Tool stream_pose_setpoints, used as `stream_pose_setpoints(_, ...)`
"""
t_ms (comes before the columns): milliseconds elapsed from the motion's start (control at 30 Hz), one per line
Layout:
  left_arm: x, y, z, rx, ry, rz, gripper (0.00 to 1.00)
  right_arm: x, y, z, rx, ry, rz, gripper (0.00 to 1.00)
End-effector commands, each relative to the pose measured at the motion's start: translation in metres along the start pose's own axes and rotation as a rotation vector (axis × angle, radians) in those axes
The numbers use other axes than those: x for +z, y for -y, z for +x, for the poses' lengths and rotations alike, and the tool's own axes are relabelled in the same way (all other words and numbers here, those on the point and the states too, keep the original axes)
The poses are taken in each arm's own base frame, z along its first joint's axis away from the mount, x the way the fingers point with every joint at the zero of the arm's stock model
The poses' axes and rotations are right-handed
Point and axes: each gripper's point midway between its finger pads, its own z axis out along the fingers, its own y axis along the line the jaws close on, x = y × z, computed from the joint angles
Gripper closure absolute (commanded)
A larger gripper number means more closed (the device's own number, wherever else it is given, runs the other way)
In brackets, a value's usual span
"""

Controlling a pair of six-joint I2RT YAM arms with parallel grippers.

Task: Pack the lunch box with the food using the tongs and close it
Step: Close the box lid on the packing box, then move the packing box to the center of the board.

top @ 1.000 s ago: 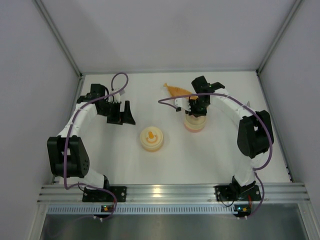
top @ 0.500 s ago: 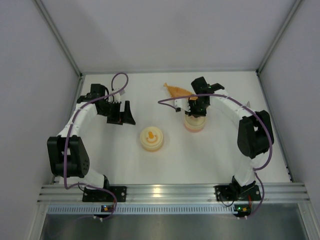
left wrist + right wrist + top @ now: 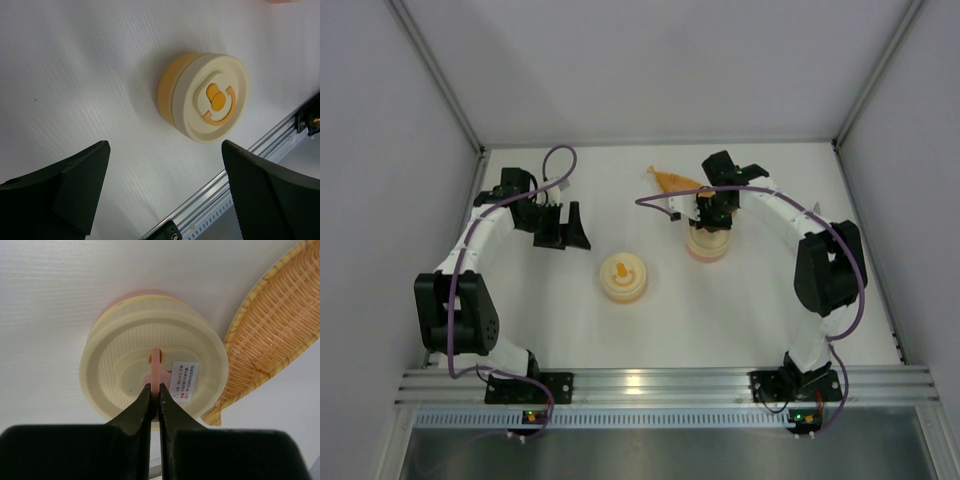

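- My left gripper (image 3: 568, 243) hangs over the left of the table (image 3: 750, 310) with its jaws spread wide and nothing between them.
- Just to its right stands the yellow round box (image 3: 166, 97), its cream lid (image 3: 192, 107) seated flat on top. I take it for one tier of the lunch box, and it sits well apart from the other.
- Next comes the orange boat dish (image 3: 272, 340), towards the back of the table. The part I can see holds nothing.
- Just beside it is the pink round box (image 3: 707, 257), which has a cream lid (image 3: 120, 365) of its own.
- My right gripper (image 3: 154, 392) is directly above that lid, with its jaws pinched tight on the lid's pink loop handle (image 3: 156, 357). I cannot tell whether the lid is seated or slightly raised.
- Progress, as I judge it: late, with the lid being put on. I see no food and no tongs in any view, so I cannot say where they are. Whether anything is inside either box is hidden.
- Left to do, in my reading: seat the pink box's lid and let go of it.
- Count:
  - two arms
  - two round boxes
  - two cream lids
  - one boat dish
  - no tongs and no food pieces in sight
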Motion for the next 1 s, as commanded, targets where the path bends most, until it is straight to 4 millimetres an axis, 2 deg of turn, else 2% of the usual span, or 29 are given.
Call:
stream_pose_setpoints(0, -0.005, 0.004, -0.010, 0.036, 0.030, 0.023, 0.02, 0.003, 0.005, -0.012, -0.035, 0.035, 0.003, 1.00)
stream_pose_setpoints(367, -0.002, 0.003, -0.009, 0.030, 0.022, 0.028, 0.02, 0.018, 0.002, -0.009, -0.024, 0.021, -0.052, 1.00)
stream_pose_setpoints(567, -0.002, 0.003, -0.008, 0.033, 0.020, 0.028, 0.02, 0.025, -0.008, -0.006, -0.014, 0.011, -0.123, 1.00)
stream_pose_setpoints(667, -0.004, 0.003, -0.009, 0.037, 0.025, 0.022, 0.02, 0.028, -0.012, -0.003, 0.000, -0.002, -0.114, 1.00)
stream_pose_setpoints(700, -0.004, 0.004, -0.010, 0.038, 0.026, 0.022, 0.02, 0.024, -0.006, -0.006, 0.006, 0.008, -0.071, 1.00)
stream_pose_setpoints(733, -0.005, 0.004, -0.010, 0.040, 0.028, 0.021, 0.02, 0.028, -0.014, -0.002, 0.011, -0.003, -0.078, 1.00)
stream_pose_setpoints(800, -0.006, 0.004, -0.010, 0.043, 0.032, 0.019, 0.02, 0.025, -0.015, -0.002, 0.013, -0.002, -0.046, 1.00)
stream_pose_setpoints(833, -0.007, 0.005, -0.010, 0.043, 0.030, 0.020, 0.02, 0.028, -0.025, 0.003, 0.023, -0.014, -0.063, 1.00)
stream_pose_setpoints(900, -0.008, 0.007, -0.012, 0.048, 0.035, 0.024, 0.02, 0.023, -0.032, 0.003, 0.032, -0.012, -0.059, 1.00)
stream_pose_setpoints(933, -0.010, 0.007, -0.012, 0.048, 0.036, 0.022, 0.02, 0.026, -0.044, 0.005, 0.034, -0.016, -0.080, 1.00)
stream_pose_setpoints(967, -0.010, 0.007, -0.012, 0.048, 0.036, 0.022, 0.02, 0.021, -0.048, 0.002, 0.032, -0.001, -0.074, 1.00)
